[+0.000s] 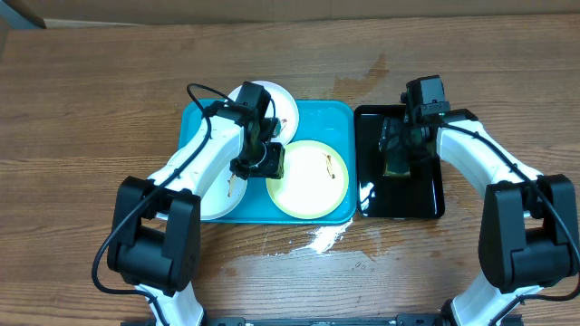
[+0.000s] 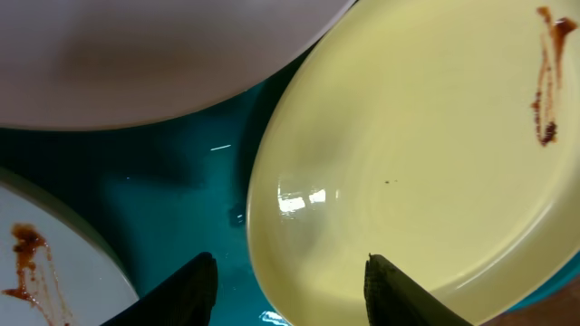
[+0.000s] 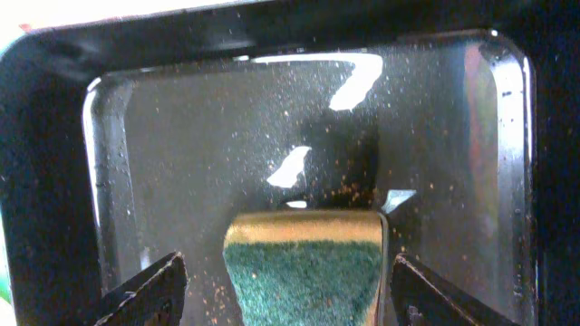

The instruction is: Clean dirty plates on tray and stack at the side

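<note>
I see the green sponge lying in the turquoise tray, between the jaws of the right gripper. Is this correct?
Not quite. The sponge lies in the black tray instead, as the right wrist view shows. The rest holds: it sits between the jaws of the right gripper.

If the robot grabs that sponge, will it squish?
Probably: the sponge looks like yellow foam with a green scrubbing face, so it is likely soft and light. The black tray under it looks glossy, so a push may slide it.
</note>
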